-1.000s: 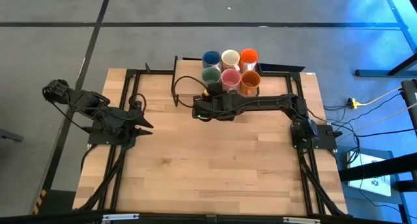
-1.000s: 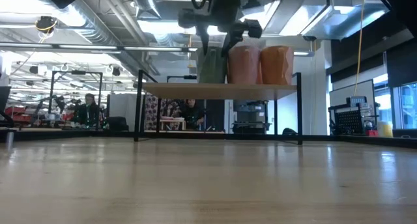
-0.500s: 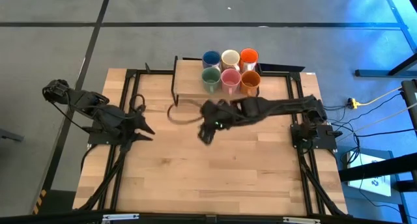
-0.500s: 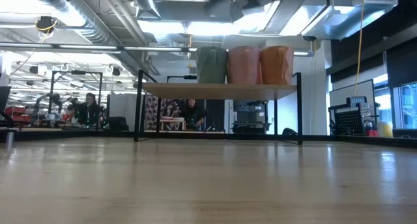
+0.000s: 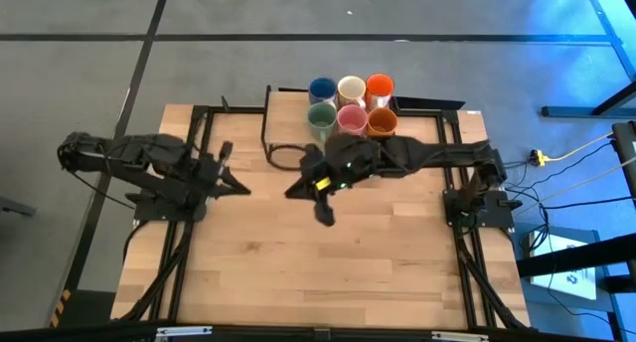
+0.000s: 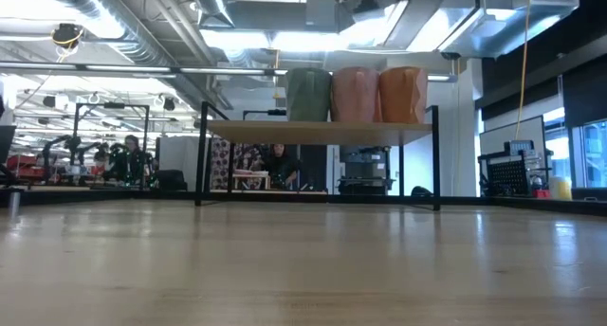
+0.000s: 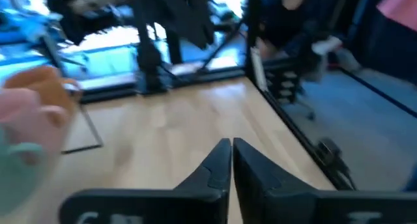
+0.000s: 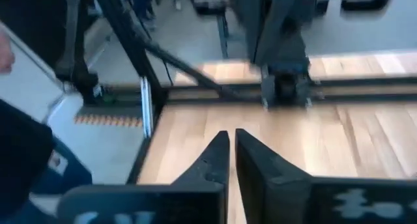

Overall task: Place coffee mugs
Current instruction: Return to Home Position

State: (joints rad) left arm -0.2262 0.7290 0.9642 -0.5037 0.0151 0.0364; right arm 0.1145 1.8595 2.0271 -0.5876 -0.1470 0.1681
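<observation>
Six coffee mugs stand upright in two rows on a raised wooden shelf [image 5: 288, 123] at the table's far middle: blue [image 5: 321, 87], white [image 5: 351, 86] and orange-red [image 5: 379, 85] behind, green [image 5: 320, 114], pink [image 5: 350, 117] and orange-brown [image 5: 381, 121] in front. The low view shows the green [image 6: 307, 95], pink [image 6: 354, 95] and orange-brown [image 6: 402, 95] mugs from the side. My right gripper [image 5: 325, 217] [image 8: 231, 142] hangs shut over the table's middle, nearer than the shelf. Over the table's left part my left gripper [image 5: 243, 189] [image 7: 231, 152] is shut and holds nothing.
Black frame rails [image 5: 199, 133] run along the table's left, right and far sides. The shelf stands on thin black legs [image 6: 202, 155]. Bare wood [image 5: 318, 272] lies between the arms and the near edge. People sit in the room beyond the table [image 6: 128, 160].
My right gripper has drawn back from the green mug on the shelf toward the table's near edge, turned, and shut; the mug stays on the shelf. My left gripper has gone a little toward the table's right and shut.
</observation>
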